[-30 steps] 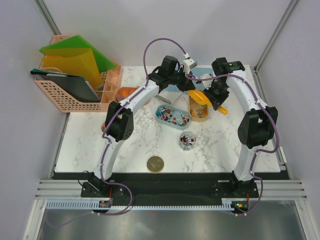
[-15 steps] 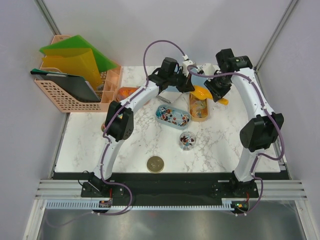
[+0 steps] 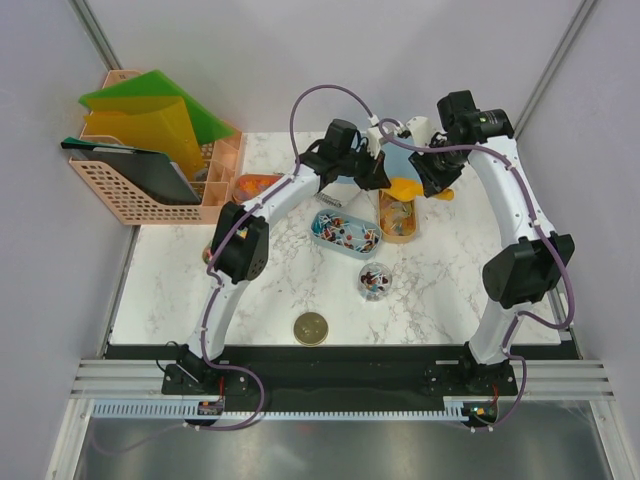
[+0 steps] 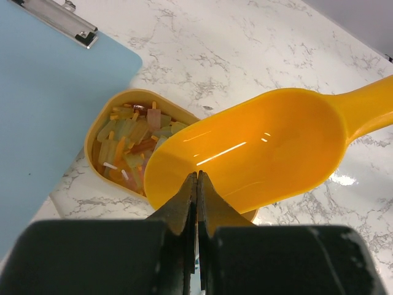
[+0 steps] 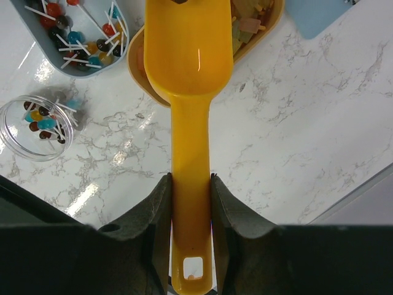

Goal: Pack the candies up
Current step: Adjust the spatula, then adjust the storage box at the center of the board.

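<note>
My right gripper is shut on the handle of the orange scoop, holding it over the far end of a tan oval tub. The tub holds pastel candies. In the left wrist view the scoop's bowl shows no candy inside. My left gripper is shut on nothing, its tips right at the scoop's front rim. From above, both grippers meet at the scoop over the tub. A blue-grey tray and a clear round jar hold round stick candies.
A blue clipboard lies behind the tub. A gold lid sits near the front edge. A pink basket with folders stands at the back left, and an orange tub sits beside it.
The right arm has swung toward the back, lifting the scoop up and back over the tub. The left gripper has barely moved.
</note>
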